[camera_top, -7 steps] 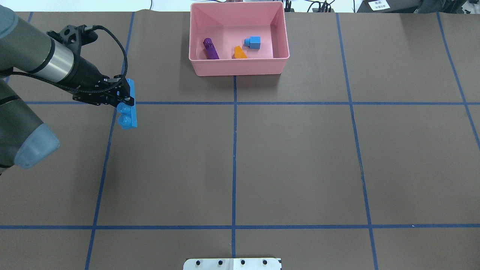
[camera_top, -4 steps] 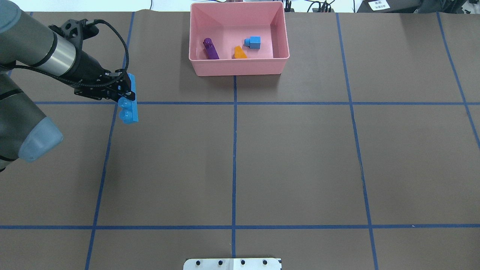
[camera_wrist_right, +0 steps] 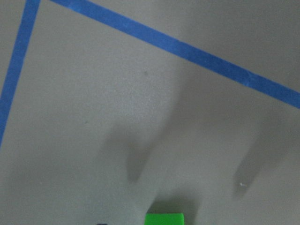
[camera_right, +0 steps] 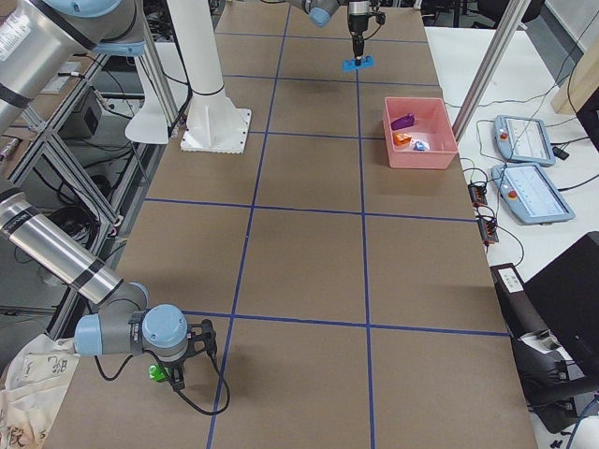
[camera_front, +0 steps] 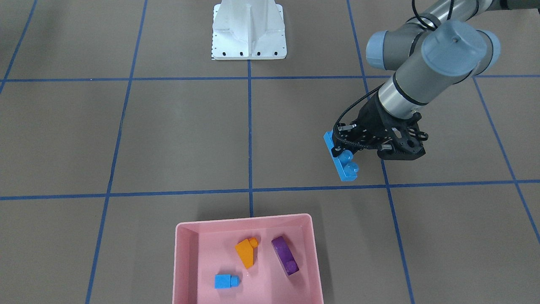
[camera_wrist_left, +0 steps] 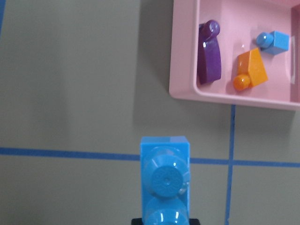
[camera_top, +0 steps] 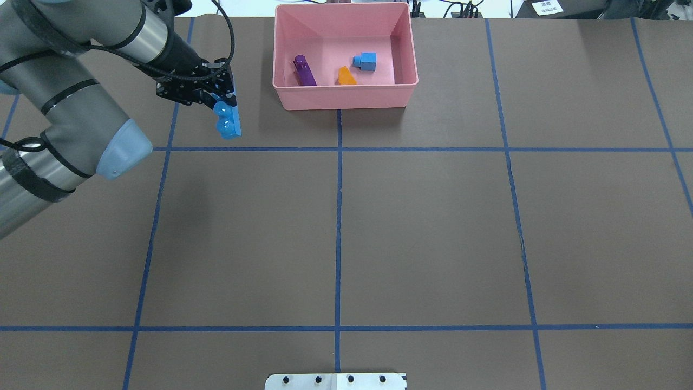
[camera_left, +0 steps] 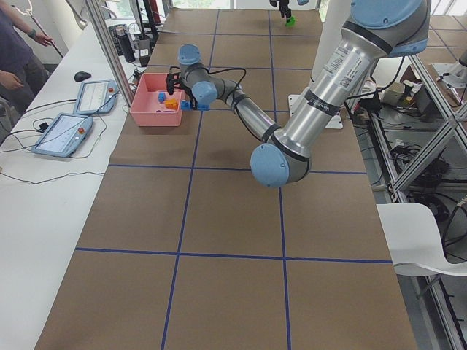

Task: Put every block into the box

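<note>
clamped on the long blue block [camera_top: 227, 123], the left end effector [camera_top: 225, 102] should clear the rim of the pink box [camera_top: 341, 98] before releasing.

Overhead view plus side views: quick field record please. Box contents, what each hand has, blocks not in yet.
box: pink box, at the far edge of the table
in box: purple block, orange block, small blue cube
left hand: left hand shut on long light-blue block, raised, short of the box's left wall
right hand: right hand low at the table's right end, close to green block; open
outside box: long light-blue block, green block
</note>
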You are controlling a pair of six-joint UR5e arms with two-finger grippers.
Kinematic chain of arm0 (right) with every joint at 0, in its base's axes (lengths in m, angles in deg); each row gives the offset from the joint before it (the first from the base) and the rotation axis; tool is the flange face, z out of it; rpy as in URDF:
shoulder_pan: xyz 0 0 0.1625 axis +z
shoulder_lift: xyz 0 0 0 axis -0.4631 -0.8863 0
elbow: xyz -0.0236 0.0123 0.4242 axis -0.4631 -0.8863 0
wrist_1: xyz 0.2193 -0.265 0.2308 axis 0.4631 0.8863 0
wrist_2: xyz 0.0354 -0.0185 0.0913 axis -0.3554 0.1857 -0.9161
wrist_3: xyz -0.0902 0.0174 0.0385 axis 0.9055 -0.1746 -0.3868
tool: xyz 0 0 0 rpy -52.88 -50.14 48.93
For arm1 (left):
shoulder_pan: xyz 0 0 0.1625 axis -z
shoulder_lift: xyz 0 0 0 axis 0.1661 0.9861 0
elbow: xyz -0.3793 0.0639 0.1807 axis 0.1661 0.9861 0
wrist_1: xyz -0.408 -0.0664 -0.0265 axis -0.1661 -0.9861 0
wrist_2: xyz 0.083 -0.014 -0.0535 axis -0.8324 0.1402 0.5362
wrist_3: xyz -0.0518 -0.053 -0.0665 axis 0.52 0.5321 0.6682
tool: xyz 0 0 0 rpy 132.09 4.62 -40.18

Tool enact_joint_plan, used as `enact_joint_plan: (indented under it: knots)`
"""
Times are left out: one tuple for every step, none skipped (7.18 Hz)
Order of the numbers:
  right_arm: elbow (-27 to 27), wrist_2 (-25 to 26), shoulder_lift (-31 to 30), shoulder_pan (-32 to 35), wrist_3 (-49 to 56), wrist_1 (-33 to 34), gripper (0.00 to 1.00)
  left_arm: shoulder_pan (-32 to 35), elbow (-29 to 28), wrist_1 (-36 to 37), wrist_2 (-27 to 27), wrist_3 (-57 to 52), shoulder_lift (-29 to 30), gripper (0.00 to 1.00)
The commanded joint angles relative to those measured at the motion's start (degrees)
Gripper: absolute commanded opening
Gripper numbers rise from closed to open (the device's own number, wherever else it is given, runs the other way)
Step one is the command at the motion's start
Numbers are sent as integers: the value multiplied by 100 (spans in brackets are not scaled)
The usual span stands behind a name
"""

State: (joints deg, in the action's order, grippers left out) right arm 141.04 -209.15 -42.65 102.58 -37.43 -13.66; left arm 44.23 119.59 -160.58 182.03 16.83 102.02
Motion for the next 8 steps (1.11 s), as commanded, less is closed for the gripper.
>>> enact_joint_plan:
  knots:
    - [-104,-86,91,7,-1,2,61,17,-1330,-130,-312,152,1205,0]
    - [-122,-138,108,7,-1,2,54,17,-2034,-722,-357,736,1682,0]
    - [-131,-139,100,7,-10,2,38,-1,-2528,-1111,-375,1142,1930,0]
    - [-131,-139,100,7,8,-15,20,-1,-2846,-1150,-558,1268,2202,0]
    - [-140,-139,65,16,16,-33,11,-10,-2876,-1150,-560,1356,2257,0]
    - [-122,-139,12,16,43,-41,0,-27,-2885,-1142,-560,1505,2354,0]
    - [-122,-139,12,25,43,-42,0,-45,-2989,-1142,-586,1698,2511,0]
    - [-79,-148,-6,34,52,-42,0,-88,-3216,-1142,-795,1891,2774,0]
